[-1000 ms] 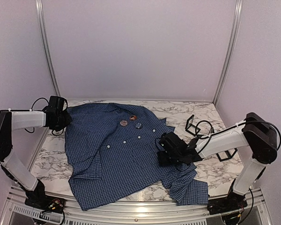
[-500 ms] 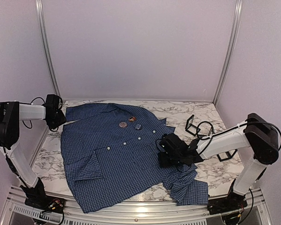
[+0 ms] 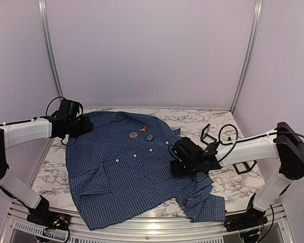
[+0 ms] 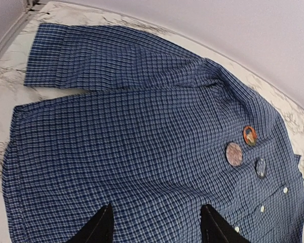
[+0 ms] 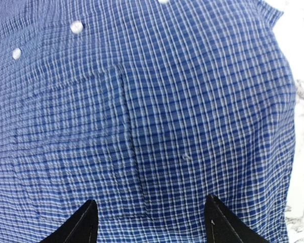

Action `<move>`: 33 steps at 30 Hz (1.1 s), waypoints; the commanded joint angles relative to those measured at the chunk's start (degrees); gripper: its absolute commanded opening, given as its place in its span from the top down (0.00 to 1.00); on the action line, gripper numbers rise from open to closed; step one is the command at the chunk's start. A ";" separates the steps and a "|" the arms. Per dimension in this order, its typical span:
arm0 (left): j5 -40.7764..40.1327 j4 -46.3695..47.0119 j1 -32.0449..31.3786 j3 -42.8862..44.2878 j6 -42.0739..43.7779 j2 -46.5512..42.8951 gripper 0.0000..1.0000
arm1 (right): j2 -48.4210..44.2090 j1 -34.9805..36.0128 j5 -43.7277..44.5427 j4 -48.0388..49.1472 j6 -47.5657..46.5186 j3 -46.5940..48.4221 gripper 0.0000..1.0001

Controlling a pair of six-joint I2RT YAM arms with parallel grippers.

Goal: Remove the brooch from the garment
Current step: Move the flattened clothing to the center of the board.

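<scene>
The shirt [image 3: 121, 172] lies spread flat on the marble table [image 3: 213, 119], collar toward the right of the overhead view. The brooch [image 4: 250, 135], a small orange disc with a pale centre, sits pinned near the collar at the right of the left wrist view. Just below it are a pink pin [image 4: 234, 154] and a blue pin [image 4: 261, 167], with white buttons [image 4: 286, 190] further down the placket.

The left claw [image 4: 157, 230] hovers over the sleeve end and hem at the upper left of the overhead view. Its fingers are spread, with only cloth beneath them, and it is well apart from the brooch. The right claw [image 5: 152, 225] is also spread and holds nothing. It hangs low over the shirt's right side, by the edge, and whether it touches the cloth cannot be told.

The brooch looks light, stiff and smooth-faced, so a pinch across its flat face would likely slip. The rim, taken edge to edge, seems the best hold. The shirt is soft and limp and will probably lift with the brooch, so the other claw would need to press the cloth down just beside it. The clasp is hidden behind the fabric.
</scene>
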 commanded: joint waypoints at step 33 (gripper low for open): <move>8.49 20.36 -19.89 -18.57 -12.19 10.84 0.48 | 21.26 -7.04 -3.64 -2.32 -5.49 18.96 0.61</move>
